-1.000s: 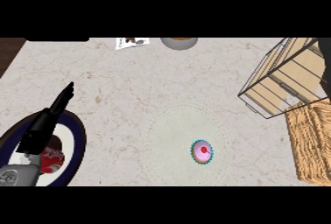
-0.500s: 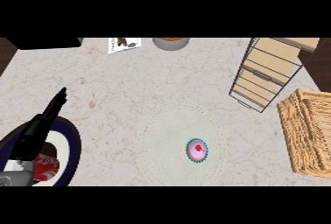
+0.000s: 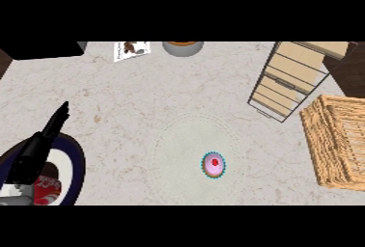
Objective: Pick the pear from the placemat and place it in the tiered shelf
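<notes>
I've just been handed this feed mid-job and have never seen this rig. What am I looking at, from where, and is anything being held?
This is the robot's head camera, looking steeply down at a marbled counter. The black shape at lower left is the left robot hand, fingers straight, holding nothing; it shows over a dark-rimmed plate with something red on it. The right robot hand is not in view.

In the middle lies a pale round placemat, and on it a small pink item with a teal frilled edge; it does not clearly look like a pear. At upper right stands the wooden tiered shelf, with a wicker basket below it. Along the far edge are a card and a bowl.
</notes>
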You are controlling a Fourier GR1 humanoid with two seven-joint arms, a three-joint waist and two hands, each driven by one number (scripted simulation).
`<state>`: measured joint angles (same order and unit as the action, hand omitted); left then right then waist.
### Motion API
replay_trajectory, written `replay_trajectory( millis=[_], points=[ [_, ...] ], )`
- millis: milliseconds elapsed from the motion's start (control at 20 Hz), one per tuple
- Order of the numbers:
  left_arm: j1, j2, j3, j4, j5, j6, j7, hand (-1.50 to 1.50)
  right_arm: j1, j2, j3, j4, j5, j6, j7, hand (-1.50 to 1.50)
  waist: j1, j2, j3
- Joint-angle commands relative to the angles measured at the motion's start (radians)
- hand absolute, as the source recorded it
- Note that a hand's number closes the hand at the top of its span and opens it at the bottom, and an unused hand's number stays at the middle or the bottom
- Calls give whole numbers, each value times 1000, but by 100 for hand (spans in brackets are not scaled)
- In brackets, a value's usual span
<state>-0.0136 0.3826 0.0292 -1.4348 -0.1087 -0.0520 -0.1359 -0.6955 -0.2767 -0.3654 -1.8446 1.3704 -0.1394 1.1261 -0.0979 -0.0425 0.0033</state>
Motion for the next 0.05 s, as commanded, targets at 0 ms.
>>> replay_trajectory(
  millis=[0],
  points=[
    [6, 7, 17, 5, 15, -11, 9, 0, 167, 51, -3, -318, -38, 168, 68, -150, 0, 9, -4]
  ],
)
